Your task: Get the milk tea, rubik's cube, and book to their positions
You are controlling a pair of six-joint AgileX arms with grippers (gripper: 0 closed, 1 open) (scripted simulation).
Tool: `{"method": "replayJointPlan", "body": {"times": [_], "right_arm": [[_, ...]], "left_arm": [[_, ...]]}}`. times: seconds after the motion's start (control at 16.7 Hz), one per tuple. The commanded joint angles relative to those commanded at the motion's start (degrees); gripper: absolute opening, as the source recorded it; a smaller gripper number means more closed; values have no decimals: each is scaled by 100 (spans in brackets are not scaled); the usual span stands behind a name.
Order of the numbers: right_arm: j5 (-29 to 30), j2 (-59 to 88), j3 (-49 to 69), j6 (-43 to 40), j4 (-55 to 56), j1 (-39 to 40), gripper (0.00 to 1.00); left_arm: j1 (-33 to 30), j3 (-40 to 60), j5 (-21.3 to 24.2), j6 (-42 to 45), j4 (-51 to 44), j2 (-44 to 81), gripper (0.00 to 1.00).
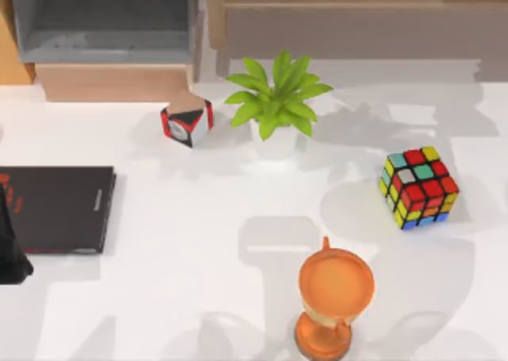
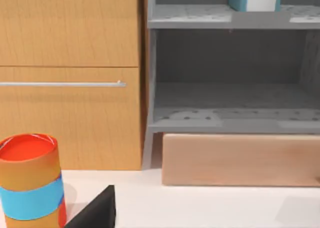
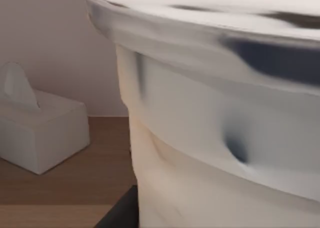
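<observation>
Sitting alone at the tabletop's (image 1: 198, 242) right, the rubik's cube (image 1: 419, 186) looks rigid, light and slick-faced, best pinched across two opposite flat sides. Whether either claw is open or gripping anything, I cannot tell.

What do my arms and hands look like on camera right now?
The left arm, at the top view's left edge, is a plain matte black, angular body, with no cables or markings visible. The left hand appears in its wrist view as a black wedge with a sharp corner. The right hand appears as a similar dark wedge. No further detail can be made out.
</observation>
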Motion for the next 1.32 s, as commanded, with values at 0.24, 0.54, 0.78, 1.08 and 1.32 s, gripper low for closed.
{"method": "replayJointPlan", "body": {"times": [0.24, 0.54, 0.78, 1.08, 1.32], "right_arm": [[-70, -437, -479, 15, 134, -67, 0], [-118, -453, -500, 22, 206, -77, 0], [-506, -522, -925, -10, 963, -490, 0], [-1023, 67, -1805, -60, 2120, -1109, 0], [-1267, 550, -2255, -80, 2708, -1350, 0]], "left_arm": [[0, 0, 0, 0, 0, 0, 100], [0, 0, 0, 0, 0, 0, 100], [0, 0, 0, 0, 0, 0, 100], [0, 0, 0, 0, 0, 0, 100], [0, 0, 0, 0, 0, 0, 100]]}}
